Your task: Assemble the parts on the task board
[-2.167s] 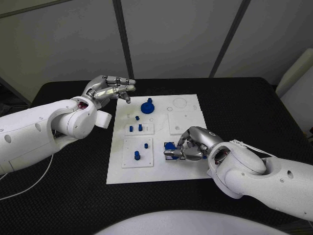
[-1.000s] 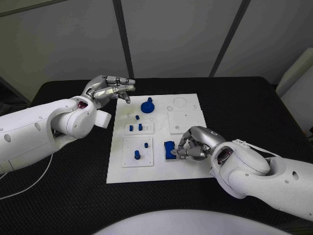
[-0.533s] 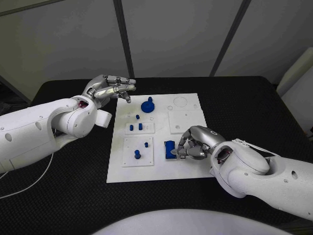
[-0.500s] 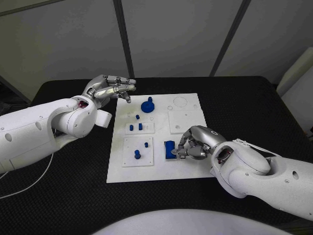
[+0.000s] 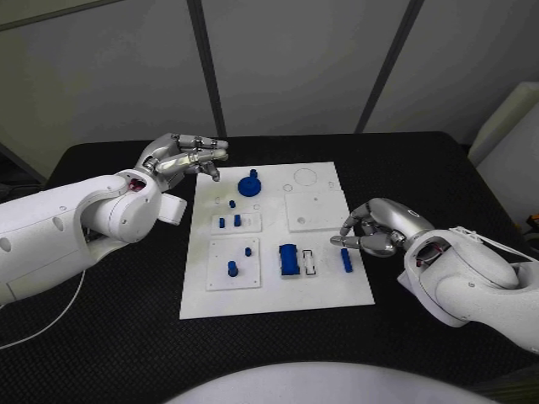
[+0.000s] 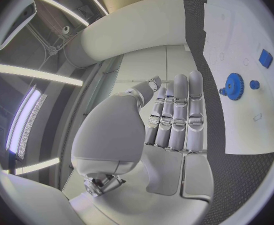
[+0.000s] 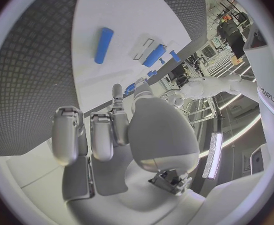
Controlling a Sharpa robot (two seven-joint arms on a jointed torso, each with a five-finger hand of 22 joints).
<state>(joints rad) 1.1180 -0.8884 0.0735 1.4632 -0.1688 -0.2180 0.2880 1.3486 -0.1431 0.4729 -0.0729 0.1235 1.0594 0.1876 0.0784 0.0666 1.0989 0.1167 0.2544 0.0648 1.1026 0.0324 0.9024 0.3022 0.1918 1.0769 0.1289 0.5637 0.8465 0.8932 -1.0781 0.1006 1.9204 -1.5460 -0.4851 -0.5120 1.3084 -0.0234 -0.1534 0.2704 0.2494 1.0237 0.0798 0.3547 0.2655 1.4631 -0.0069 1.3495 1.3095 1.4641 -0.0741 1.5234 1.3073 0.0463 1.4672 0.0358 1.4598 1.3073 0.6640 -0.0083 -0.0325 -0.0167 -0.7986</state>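
On the white board (image 5: 275, 244), near its right edge, lies a little blue bar (image 5: 346, 260). Its long side points away from us. It looks light, stiff and smooth, so we should pinch it across its thin middle. Our right hand (image 5: 379, 228) hovers just beside it, fingers curled, maybe holding nothing. Our left hand (image 5: 180, 156) hangs by the far left corner, curled and bare.

White task board (image 5: 318, 290) flat mid-frame, long side running away from camera. Blue parts: gear (image 5: 250, 182) upper centre (lying flat), block (image 5: 288, 259) and bar (image 5: 346, 260) lower right, small pegs (image 5: 232, 268) left.
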